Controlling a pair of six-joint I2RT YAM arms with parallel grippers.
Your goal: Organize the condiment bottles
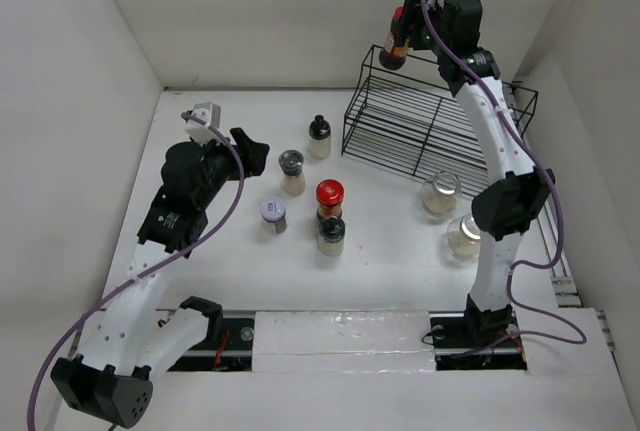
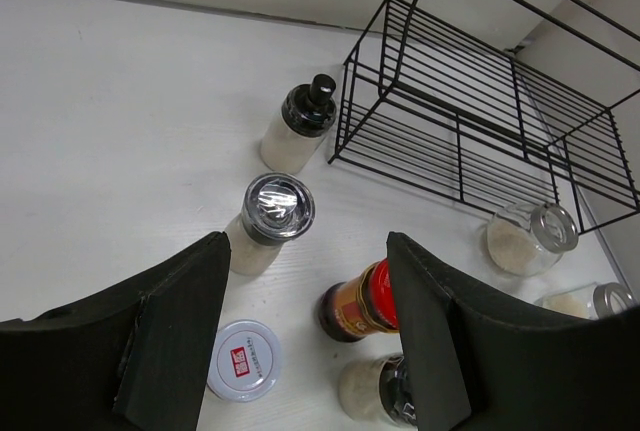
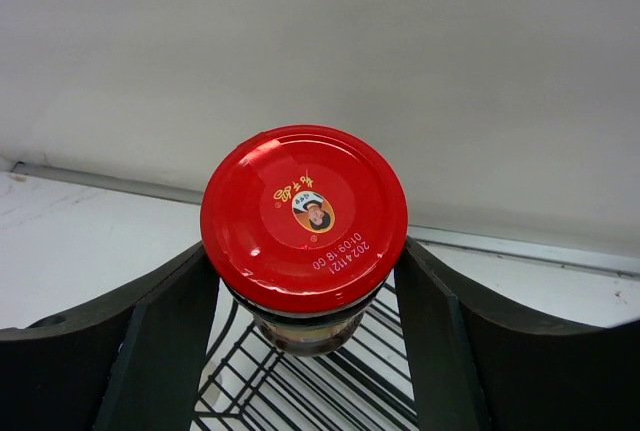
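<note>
Clamped at a tilt in the right gripper point(image 3: 303, 261), a red-lidded jar point(image 3: 303, 201) was held in the air over the far left corner of the black wire rack point(image 1: 430, 121). Its lid was turned toward the wrist and its long axis was tilted. The top shelf was seen directly beneath the jar, so the coming move was judged to be a straight lowering, and the right arm was the nearer one to the rack.

The left gripper point(image 2: 305, 251) was pictured with its jaws apart and nothing between them, poised over the left half of the table point(image 1: 390, 261).

Eight containers were counted. Seven were left standing on the table:
- In the middle: a second red-lidded jar point(image 1: 329, 196), two black-capped pale bottles point(image 1: 319, 137), one grey-lidded shaker point(image 1: 291, 171) and one white-lidded jar point(image 1: 273, 214).
- Toward the right edge, just in front of the rack: two squat clear jars point(image 1: 440, 194).
</note>
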